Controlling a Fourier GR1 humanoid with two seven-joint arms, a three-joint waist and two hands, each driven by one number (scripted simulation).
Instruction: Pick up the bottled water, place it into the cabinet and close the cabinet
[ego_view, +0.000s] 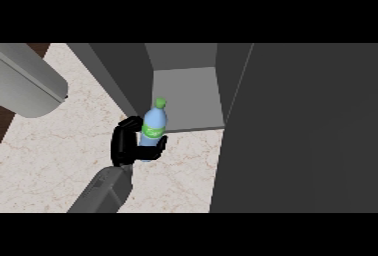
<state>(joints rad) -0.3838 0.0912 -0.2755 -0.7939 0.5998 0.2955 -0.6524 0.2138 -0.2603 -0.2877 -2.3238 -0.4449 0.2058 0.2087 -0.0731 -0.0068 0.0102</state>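
A grey cylinder (29, 82) overhangs the marbled counter (59, 160) at far left. The hand (125, 145) rises from the lower edge, fingers curled round the bottled water (153, 125), which stands upright above the counter, just before the open cabinet (188, 90). The cabinet's dark door (303, 130) fills the right.

Pale blue bottled water (153, 125) with green cap and label; black hand (125, 145); dark grey cabinet (295, 125); cream, brown-veined marble bench (59, 160)
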